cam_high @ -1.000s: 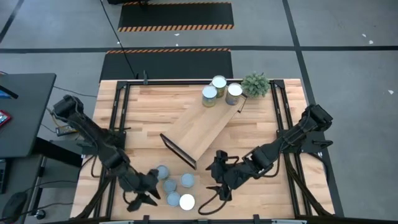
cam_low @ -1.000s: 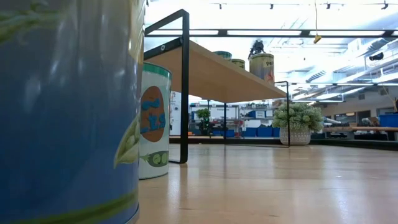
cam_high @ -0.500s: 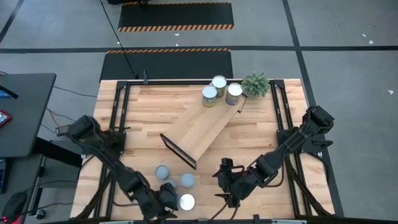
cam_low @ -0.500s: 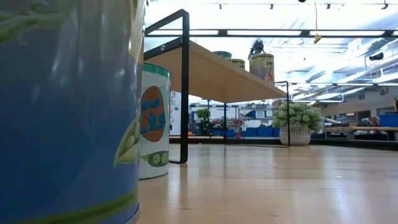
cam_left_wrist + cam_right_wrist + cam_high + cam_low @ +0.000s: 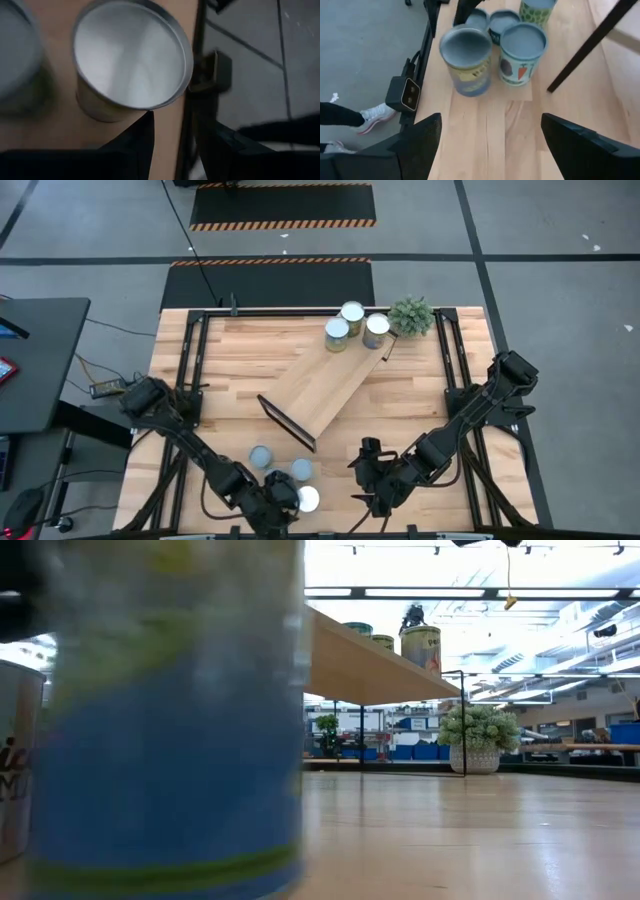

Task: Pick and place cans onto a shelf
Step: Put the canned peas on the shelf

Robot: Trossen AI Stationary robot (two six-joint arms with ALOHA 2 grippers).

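Five cans (image 5: 283,476) cluster at the table's (image 5: 230,370) near edge, three more (image 5: 351,326) stand on the shelf's (image 5: 325,392) far end. The left gripper (image 5: 281,500) sits at the white-topped can (image 5: 307,499); its fingers are partly open. The right gripper (image 5: 368,480) hovers nearby, fingers apart, empty.

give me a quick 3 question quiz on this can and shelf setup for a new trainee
1. How many cans stand on the shelf?
A. one
B. three
C. five
2. True or false: the right gripper is clamped on a can.
3. Fill in: the left gripper is at the group of cans near the table's ____ edge.

Key
1. B
2. False; its fingers are open, nothing between them.
3. Front, opposite the potted plant.
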